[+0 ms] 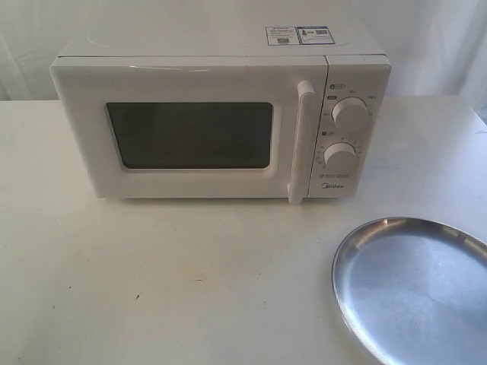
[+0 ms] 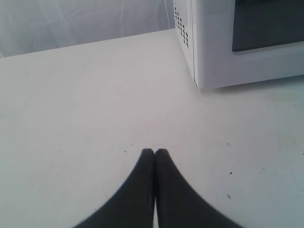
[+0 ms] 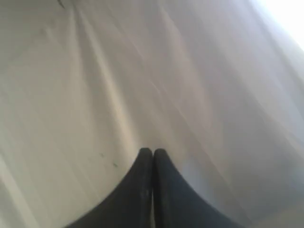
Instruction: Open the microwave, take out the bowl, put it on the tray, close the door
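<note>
White table (image 1: 152, 289) surface filled most of the scene, and a pale curtain (image 1: 190, 19) was hung behind it. The microwave (image 1: 221, 122) was stood upright on the table, well ahead of the left gripper (image 2: 155, 152) and off to one side of its closed jaws, so that only a vented side wall and a lower corner of the window were seen from there. The door (image 1: 190, 133) was shut flush with the body, its vertical bar handle (image 1: 301, 144) set just beside the control panel (what lay behind the dark window could not be made out). The tray (image 1: 415, 285) was laid flat on the table on the right gripper's side, apart from the microwave and nearer the camera than the panel, with its right edge cut off by the picture. No jaws were seen near it. The left gripper's black fingers were pressed together with nothing held between them, over bare table. The right gripper (image 3: 152, 151) was likewise closed on nothing, and only blurred, creased white cloth was seen beyond its tips. Two round dials (image 1: 349, 112) were stacked on the panel, and small stickers (image 1: 298, 35) were stuck on the top.
</note>
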`<state>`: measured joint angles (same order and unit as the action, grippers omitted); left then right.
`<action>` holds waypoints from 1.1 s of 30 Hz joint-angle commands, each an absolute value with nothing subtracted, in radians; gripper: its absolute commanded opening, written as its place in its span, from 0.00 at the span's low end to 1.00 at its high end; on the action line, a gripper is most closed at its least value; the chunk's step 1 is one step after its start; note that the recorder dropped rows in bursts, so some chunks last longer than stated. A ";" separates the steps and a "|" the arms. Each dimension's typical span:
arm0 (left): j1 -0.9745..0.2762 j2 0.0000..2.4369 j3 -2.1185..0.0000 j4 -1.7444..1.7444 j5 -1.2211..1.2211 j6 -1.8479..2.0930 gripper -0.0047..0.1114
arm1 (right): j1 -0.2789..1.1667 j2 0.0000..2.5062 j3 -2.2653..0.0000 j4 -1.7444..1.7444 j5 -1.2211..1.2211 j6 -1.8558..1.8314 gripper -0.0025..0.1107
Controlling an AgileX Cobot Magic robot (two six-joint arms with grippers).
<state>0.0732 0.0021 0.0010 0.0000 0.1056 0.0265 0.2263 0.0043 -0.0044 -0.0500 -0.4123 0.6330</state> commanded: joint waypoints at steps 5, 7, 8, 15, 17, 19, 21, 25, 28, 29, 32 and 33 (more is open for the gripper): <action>0.069 0.000 0.000 0.000 0.105 0.027 0.04 | 0.233 0.296 -0.331 -0.680 -0.675 0.913 0.02; 0.069 0.000 0.000 0.000 0.105 0.027 0.04 | 0.233 0.422 -0.404 -0.736 -0.683 0.913 0.02; 0.069 0.000 0.000 0.000 0.105 0.027 0.04 | 0.233 0.478 -0.433 -0.771 -0.681 0.913 0.02; 0.069 0.000 0.000 0.000 0.105 0.027 0.04 | 0.229 1.253 -0.564 -1.035 -1.014 0.801 0.02; 0.069 0.000 0.000 0.000 0.105 0.027 0.04 | 0.224 1.398 -0.575 -1.043 -1.047 0.715 0.02; 0.069 0.000 0.000 0.000 0.105 0.027 0.04 | 0.196 1.516 -0.595 -1.123 -1.180 0.594 0.02; 0.069 0.000 0.000 0.000 0.105 0.027 0.04 | 0.158 1.611 -0.632 -1.231 -1.221 0.562 0.02; 0.069 0.000 0.000 0.000 0.105 0.027 0.04 | 0.094 1.726 -0.675 -1.256 -1.221 0.546 0.02; 0.069 0.000 0.000 0.000 0.105 0.027 0.04 | 0.086 1.762 -0.697 -1.234 -1.221 0.535 0.02; 0.069 0.000 0.000 0.000 0.105 0.027 0.04 | 0.086 1.774 -0.706 -1.197 -1.221 0.535 0.02; 0.069 0.000 0.000 0.000 0.105 0.027 0.04 | 0.092 1.804 -0.739 -1.138 -1.221 0.535 0.03; 0.069 0.000 0.000 0.000 0.105 0.027 0.04 | 0.092 1.811 -0.750 -1.157 -1.214 0.535 0.04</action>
<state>0.0732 0.0021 0.0010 0.0000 0.1056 0.0265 0.0933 1.7920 -0.7209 -1.1739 -1.1992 0.5477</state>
